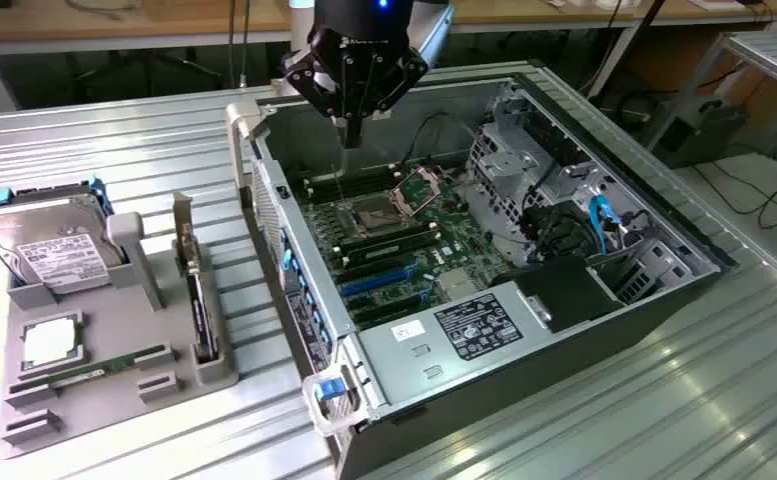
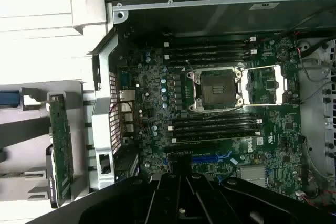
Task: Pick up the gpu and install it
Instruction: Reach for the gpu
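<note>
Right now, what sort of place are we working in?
Probably a lab bench for computer assembly: an open case on a ribbed metal table, a tray holding a hard drive and the gpu.

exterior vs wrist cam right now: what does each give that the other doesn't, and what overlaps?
Exterior view adds: the hard drive and memory stick in the grey holder, and the labelled power supply.
Wrist view adds: the perforated inner face of the case wall beside the holder, and the capacitors next to the CPU socket.
Both: the gpu standing on edge in the holder, untouched; the shut gripper, holding nothing, above the motherboard with its open CPU socket.
</note>
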{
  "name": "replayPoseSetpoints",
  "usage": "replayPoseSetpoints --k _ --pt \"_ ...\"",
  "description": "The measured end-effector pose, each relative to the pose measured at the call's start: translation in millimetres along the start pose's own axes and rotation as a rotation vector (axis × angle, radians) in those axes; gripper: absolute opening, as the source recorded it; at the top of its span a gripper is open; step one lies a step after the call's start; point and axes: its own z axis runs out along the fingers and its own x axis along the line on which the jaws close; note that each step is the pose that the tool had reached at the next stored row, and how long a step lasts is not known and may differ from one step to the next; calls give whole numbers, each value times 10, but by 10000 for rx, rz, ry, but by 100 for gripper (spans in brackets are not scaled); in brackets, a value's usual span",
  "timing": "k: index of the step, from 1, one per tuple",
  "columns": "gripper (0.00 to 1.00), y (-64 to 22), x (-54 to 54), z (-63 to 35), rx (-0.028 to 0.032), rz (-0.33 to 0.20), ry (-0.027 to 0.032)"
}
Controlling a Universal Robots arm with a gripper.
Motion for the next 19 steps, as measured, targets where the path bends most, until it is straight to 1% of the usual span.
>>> replayPoseSetpoints --k 8,10,12,15,17,18,19 --pt "11 0 0 0 1 0 0" --pt "11 -3 22 -1 1 2 1" --pt "11 -27 118 -4 0 -1 -3" --pt "11 -76 323 -12 0 0 -11" --pt "11 -97 406 -15 1 -1 -13" --pt "11 -117 480 -17 -1 -2 -15" --pt "11 -130 529 -19 -1 0 -16"
